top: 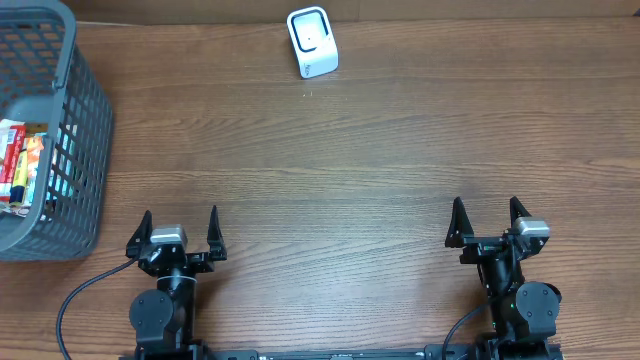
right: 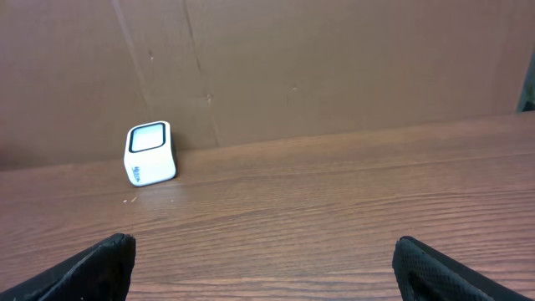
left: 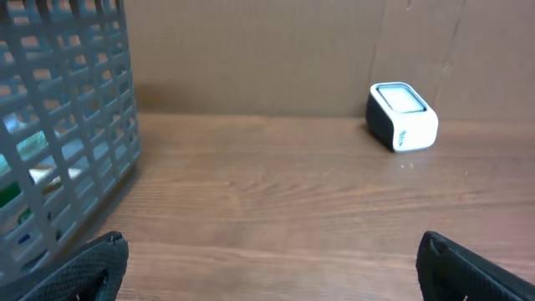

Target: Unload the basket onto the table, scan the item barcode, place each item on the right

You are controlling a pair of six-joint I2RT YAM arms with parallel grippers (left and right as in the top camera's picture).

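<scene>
Packets (top: 22, 165) of mixed colours lie in the grey plastic lattice basket (top: 80, 150) at the far left of the wooden bench (top: 330, 200). The frame cuts off its left side, and through the mesh I cannot make out any label or barcode. The white box-shaped scanner (top: 312, 42) with a dark-rimmed window stands at the far middle. My left end effector (top: 180, 220) and right end effector (top: 486, 210) sit at the near edge, both spread wide and empty; the wrist views catch only their dark fingertips.
</scene>
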